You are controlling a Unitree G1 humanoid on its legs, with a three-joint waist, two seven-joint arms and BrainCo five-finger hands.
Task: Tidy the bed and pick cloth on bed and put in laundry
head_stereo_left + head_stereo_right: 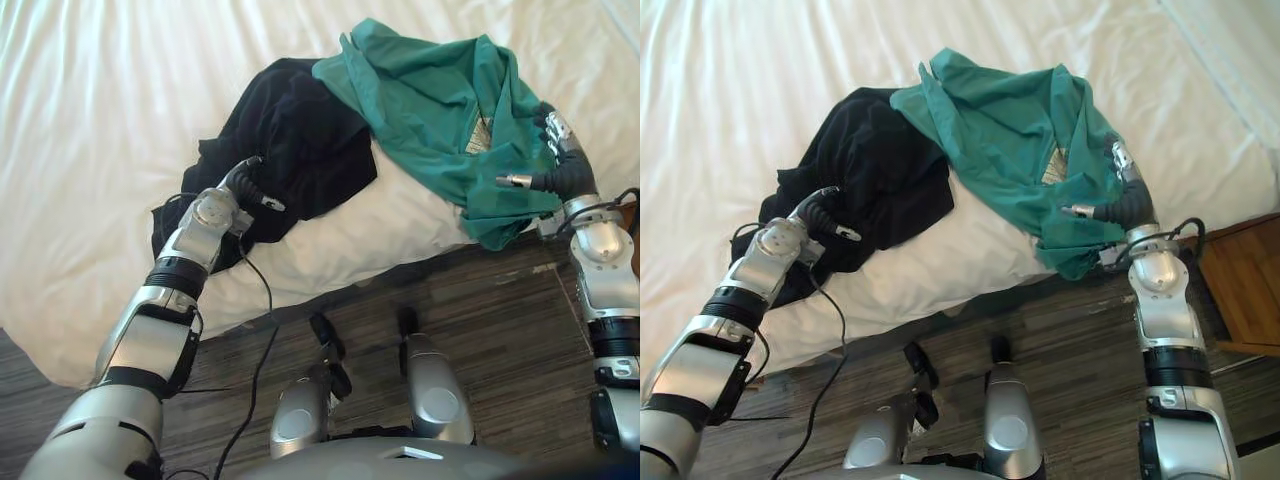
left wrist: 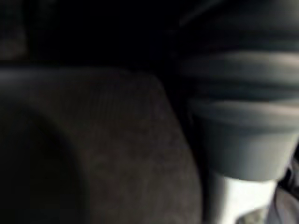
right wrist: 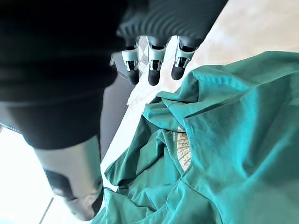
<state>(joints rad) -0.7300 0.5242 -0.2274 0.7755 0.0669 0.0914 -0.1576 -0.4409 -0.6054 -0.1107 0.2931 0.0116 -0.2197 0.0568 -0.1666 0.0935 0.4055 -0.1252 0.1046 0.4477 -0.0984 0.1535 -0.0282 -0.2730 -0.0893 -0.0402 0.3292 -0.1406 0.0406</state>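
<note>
left eye view takes in the white bed (image 1: 100, 100), its sheet rumpled, with the near edge running across in front of the robot above a dark wood floor (image 1: 480, 300). near that edge both garments are heaped on the sheet, which puts them within reach of either arm.

the green cloth (image 1: 430, 100) is the bigger heap. it is spread loose on the robot's right, one corner hanging over the bed's edge and its left side lying over the black cloth (image 1: 300, 140). the black one is bunched on the left and trails down toward the edge. because of that overlap, i judge the green should come off first, or the two be gathered together, before anything goes to the laundry.

each hand has gone to the garment on its own side. the right hand (image 1: 565, 170) sits against the right edge of the green cloth. in the right wrist view its fingers (image 3: 154, 65) are straight and the thumb (image 3: 70, 182) stands apart, so it is spread wide and has hold of nothing yet. the left hand (image 1: 240, 185) is pushed into the black cloth, dark fabric pressed close around it. whether it has taken hold there i cannot tell.
</note>
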